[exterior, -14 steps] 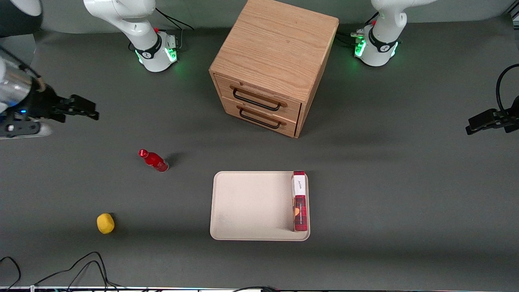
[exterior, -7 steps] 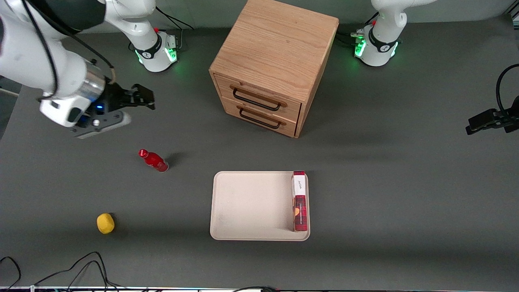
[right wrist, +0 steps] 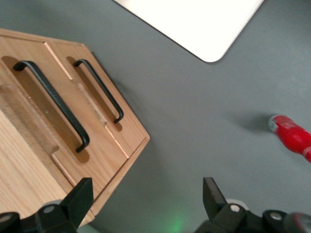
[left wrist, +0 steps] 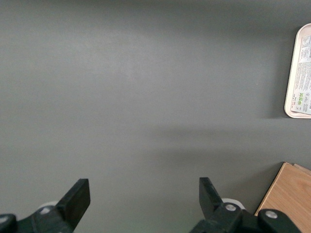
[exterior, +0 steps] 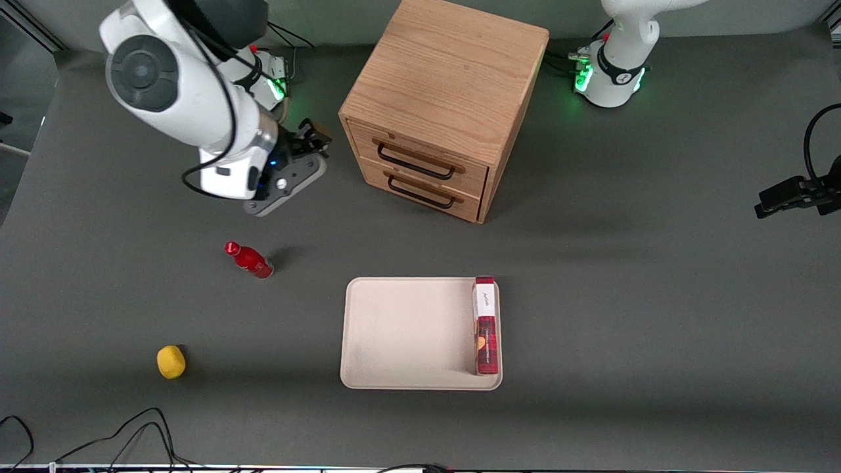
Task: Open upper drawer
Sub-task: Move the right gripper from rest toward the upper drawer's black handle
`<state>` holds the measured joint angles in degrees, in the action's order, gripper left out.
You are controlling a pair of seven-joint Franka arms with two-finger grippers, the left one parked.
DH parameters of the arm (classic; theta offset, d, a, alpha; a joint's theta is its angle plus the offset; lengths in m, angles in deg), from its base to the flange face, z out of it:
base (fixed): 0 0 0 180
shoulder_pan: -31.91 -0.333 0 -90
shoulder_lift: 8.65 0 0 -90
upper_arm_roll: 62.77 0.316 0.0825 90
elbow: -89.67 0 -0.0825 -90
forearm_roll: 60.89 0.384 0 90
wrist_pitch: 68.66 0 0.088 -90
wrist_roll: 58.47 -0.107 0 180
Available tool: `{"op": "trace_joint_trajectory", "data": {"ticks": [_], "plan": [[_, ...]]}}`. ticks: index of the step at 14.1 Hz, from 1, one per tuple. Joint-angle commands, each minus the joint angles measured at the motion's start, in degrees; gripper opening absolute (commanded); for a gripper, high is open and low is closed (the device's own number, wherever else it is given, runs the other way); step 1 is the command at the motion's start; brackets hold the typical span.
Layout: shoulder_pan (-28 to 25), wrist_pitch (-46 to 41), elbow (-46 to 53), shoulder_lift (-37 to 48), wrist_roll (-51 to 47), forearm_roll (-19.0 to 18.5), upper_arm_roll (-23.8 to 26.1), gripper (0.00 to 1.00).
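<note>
The gripper [exterior: 314,139] hovers with fingers spread just beside the cabinet [exterior: 453,79], holding nothing, while the closed upper drawer [exterior: 420,157] sits at the cabinet's top. Its stiff black handle [exterior: 415,162] looks the place to hook; the drawer should slide lightly. The red bottle [exterior: 250,260], lemon [exterior: 171,362] and tray [exterior: 407,334] lie nearer the camera, likely clear.

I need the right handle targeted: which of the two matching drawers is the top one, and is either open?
The upper drawer sits directly under the cabinet top, above the lower drawer. Both are shut. The gripper, open, hovers beside the cabinet.
</note>
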<state>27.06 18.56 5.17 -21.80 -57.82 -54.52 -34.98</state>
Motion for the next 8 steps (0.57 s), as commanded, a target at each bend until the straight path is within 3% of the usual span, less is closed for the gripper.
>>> {"op": "trace_joint_trajectory", "data": {"ticks": [1,4,8], "plan": [[-2.2,1.6,2.4,-4.1,3.9,-0.1,0.4,1.0],[-5.4,4.3,2.5,-6.7,10.1,0.1,0.5,1.0],[-10.3,9.7,2.3,-10.0,10.2,-0.7,0.6,1.0]]}}
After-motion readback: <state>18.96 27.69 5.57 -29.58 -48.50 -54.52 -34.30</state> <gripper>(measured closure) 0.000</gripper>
